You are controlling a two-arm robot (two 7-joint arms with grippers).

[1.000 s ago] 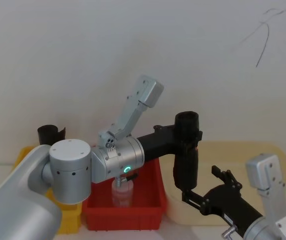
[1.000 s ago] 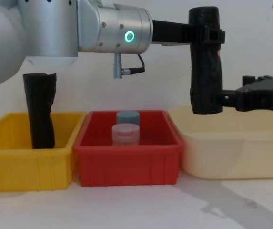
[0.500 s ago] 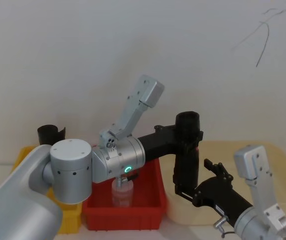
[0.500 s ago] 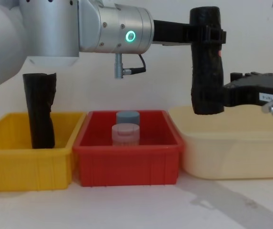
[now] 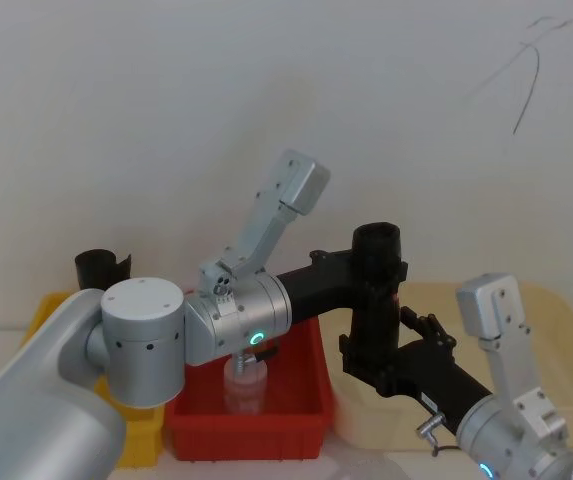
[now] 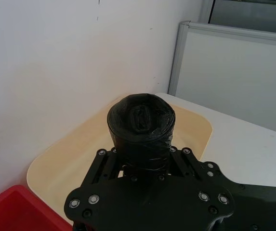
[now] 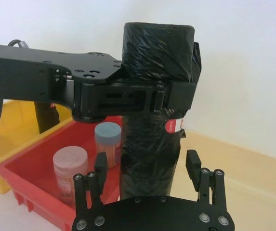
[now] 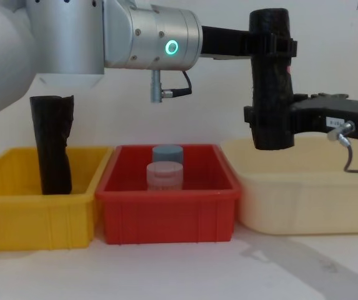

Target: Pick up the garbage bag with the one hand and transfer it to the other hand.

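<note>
Upper right in the chest view, the one hand grasps the garbage bag, while the other hand (white label unreadable) stands released around its lower part.

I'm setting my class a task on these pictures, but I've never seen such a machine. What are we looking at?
This is a two-armed robot, photographed from its head, its chest and each wrist. Its left gripper, on the silver arm with the green light, is shut on the upper part of the garbage bag, a black roll held upright in the air. The right gripper has its open fingers either side of the roll's lower part. On the table stand a yellow bin with another black roll, a red bin with two jars, and a cream tray.
</note>
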